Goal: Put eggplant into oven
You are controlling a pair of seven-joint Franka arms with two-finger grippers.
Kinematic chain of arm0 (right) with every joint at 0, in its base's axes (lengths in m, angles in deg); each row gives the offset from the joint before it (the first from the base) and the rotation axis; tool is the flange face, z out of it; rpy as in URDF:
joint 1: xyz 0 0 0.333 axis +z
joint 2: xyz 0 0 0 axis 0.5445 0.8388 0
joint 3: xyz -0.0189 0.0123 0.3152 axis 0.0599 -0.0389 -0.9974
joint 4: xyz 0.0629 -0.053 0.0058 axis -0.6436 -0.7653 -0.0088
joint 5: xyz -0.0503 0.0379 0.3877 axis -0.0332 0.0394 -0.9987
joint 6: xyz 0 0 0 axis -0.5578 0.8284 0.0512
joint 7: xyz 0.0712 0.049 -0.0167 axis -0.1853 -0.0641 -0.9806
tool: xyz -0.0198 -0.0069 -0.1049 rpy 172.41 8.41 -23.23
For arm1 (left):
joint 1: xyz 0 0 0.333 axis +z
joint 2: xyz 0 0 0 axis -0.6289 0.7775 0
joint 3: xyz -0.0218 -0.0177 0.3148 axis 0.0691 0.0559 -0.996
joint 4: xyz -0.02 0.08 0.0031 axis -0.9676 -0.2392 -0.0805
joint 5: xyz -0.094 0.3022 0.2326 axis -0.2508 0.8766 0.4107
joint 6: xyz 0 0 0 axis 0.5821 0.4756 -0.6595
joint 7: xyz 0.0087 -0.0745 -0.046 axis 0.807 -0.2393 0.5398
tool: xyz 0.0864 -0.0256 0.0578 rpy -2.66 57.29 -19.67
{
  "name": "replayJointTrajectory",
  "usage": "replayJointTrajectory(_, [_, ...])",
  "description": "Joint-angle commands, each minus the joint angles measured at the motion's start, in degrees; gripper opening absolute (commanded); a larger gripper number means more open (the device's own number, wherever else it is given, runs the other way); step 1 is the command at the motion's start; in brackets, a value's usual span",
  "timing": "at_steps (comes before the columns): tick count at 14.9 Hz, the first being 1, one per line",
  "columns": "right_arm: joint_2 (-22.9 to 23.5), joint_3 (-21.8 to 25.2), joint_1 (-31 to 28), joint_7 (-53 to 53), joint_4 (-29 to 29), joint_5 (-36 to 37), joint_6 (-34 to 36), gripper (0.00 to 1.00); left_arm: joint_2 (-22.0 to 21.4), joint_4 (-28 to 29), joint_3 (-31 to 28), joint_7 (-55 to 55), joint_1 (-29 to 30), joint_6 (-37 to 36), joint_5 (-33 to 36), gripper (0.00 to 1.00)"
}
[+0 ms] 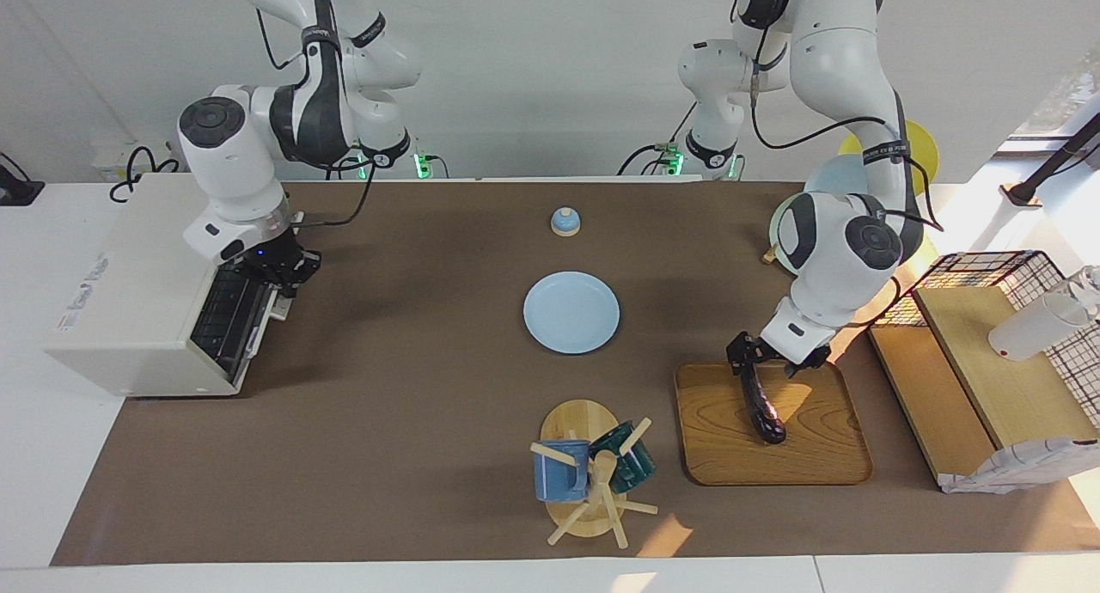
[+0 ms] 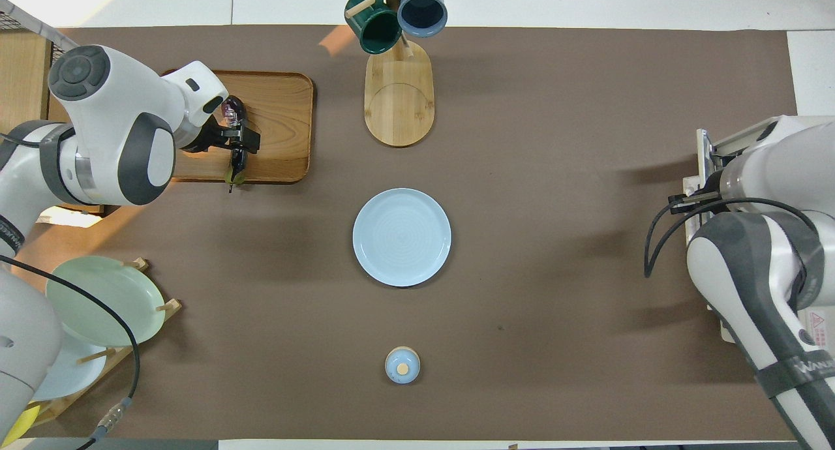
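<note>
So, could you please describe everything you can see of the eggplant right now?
The eggplant is slender, glossy and dark purple, nearly black. It lies flat on the wooden tray, with its thin greenish stem end pointing toward the robots at the tray's nearer edge. The left gripper is down at its stem half, fingers either side; whether they touch it is unclear.
</note>
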Motion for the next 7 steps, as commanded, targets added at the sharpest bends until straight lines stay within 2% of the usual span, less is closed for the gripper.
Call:
replayJointTrajectory(1, [1.9, 0.4, -0.3, 1.6, -3.9, 0.2, -6.0, 0.0, 0.9, 0.6, -0.4, 1.2, -0.2, 2.5, -1.0, 1.0])
replayJointTrajectory(4, [2.5, 0.4, 1.9, 2.3, -6.1, -0.2, -10.5, 0.0, 2.1, 0.3, -0.5, 2.9, 0.1, 4.3, -1.0, 1.0])
replayJointTrajectory(7, [4.3, 0.4, 1.9, 2.4, -6.3, -0.3, -11.8, 0.0, 2.2, 0.1, -0.5, 4.8, 0.4, 4.5, -1.0, 1.0])
